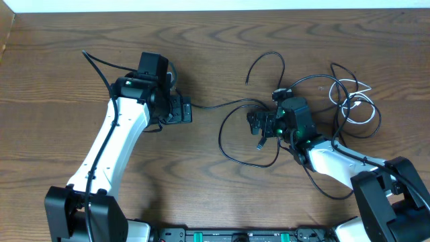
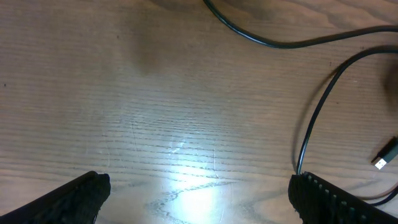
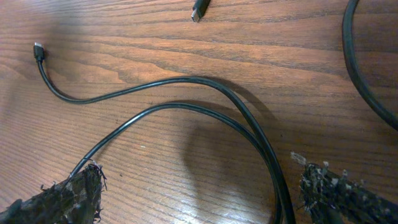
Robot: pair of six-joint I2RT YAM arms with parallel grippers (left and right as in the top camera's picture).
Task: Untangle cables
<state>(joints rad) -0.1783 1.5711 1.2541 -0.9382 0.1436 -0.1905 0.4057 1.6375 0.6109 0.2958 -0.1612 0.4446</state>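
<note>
A: Nearest first: right gripper (image 3: 199,174)?
B: Spread wide, clamped on nothing. Straddles two strands of black cable (image 3: 205,109) lying flat on the table (image 3: 124,143), closer to the right-hand side of its wrist view.
A: Long axis?
B: Runs away from the claw, then bends left. One strand ends in a small plug (image 3: 38,50). Probably needs only a short drop, shifted slightly toward those strands.
A: Left gripper (image 2: 199,186)?
B: Apart too, and empty. Bare wood between the fingers (image 2: 329,199). Another stretch of black cord passes just beside the right-hand one in that view.
A: Nearer arm, then?
B: Right, clearly. Sits inside the loops from overhead, while the left stands well apart from the main tangle.
A: Farthest?
B: White cable (image 1: 359,101), beyond the right arm, bunched among black loops. Cannot tell whether knotted.
A: Containers?
B: None visible.
</note>
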